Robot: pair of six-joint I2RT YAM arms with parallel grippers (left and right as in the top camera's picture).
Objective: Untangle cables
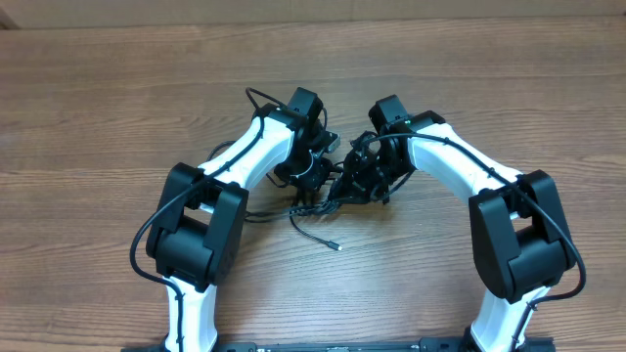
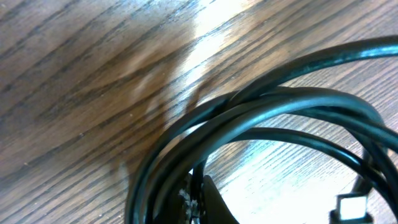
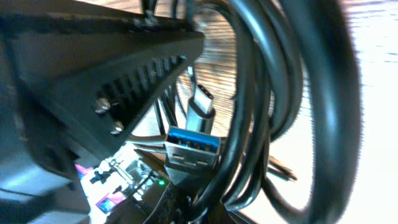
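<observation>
The cables (image 1: 337, 188) are a bundle of thin black cords bunched at the middle of the table, between my two arms. One loose end with a silver tip (image 1: 337, 246) trails toward the near edge. My left gripper (image 1: 315, 174) is shut on a few looped strands (image 2: 261, 109), which run down between its dark fingertips (image 2: 211, 199). From the other side my right gripper (image 1: 364, 180) is shut on the same bundle (image 3: 261, 124). A blue USB plug (image 3: 193, 148) and a small silver plug (image 3: 202, 104) hang just above its jaws. The left arm's ribbed finger (image 3: 124, 81) sits close by.
Brown wooden tabletop (image 1: 98, 98) stretches all round the bundle. The arms' own thicker black wires (image 1: 156, 210) loop beside the white links. Another small plug (image 2: 352, 206) lies on the wood at the lower right of the left wrist view.
</observation>
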